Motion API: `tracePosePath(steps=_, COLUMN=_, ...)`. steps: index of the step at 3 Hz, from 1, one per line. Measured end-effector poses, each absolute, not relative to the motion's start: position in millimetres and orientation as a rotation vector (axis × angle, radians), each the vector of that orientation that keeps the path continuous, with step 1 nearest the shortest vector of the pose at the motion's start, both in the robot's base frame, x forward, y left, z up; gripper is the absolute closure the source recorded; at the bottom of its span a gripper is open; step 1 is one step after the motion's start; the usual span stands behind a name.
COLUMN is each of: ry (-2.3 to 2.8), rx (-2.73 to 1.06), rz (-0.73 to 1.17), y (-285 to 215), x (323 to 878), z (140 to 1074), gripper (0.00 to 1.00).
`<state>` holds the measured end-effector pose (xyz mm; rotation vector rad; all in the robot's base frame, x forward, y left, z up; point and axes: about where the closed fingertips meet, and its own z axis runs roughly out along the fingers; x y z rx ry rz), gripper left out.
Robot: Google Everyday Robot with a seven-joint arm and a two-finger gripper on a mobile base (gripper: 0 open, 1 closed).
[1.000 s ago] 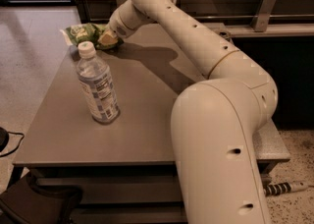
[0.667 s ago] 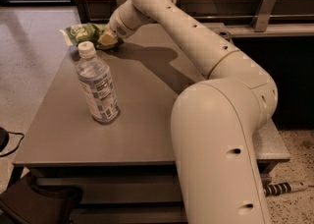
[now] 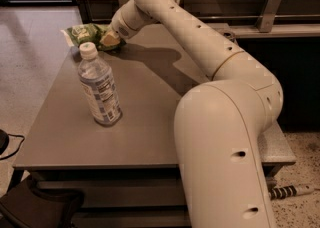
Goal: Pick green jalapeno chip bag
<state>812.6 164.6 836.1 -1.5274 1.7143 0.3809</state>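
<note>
Fingers (image 3: 108,37) meet green jalapeno chip bag (image 3: 84,33) at table's (image 3: 150,127) far-left corner; grasping or not, can't tell. Gripper (image 3: 112,39) low by far edge. Bottle (image 3: 99,88) upright, well apart, bare top to its right. Arm (image 3: 200,37) stretches diag from big base joint. Speckled floor (image 3: 30,47) left, wood wall behind.

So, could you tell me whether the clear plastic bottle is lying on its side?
No, the clear plastic bottle stands upright on the table while the gripper is at the green jalapeno chip bag.
</note>
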Motion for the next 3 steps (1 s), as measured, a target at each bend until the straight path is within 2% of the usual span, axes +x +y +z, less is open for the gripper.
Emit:
tracePosePath(steps=2, ry=1.713, rx=-1.529, rz=0.377, y=165, x=812, z=838, gripper=1.00)
tracePosePath(steps=3, ry=1.687, rx=-1.564, rz=0.296, y=166, x=805, z=875, gripper=1.00)
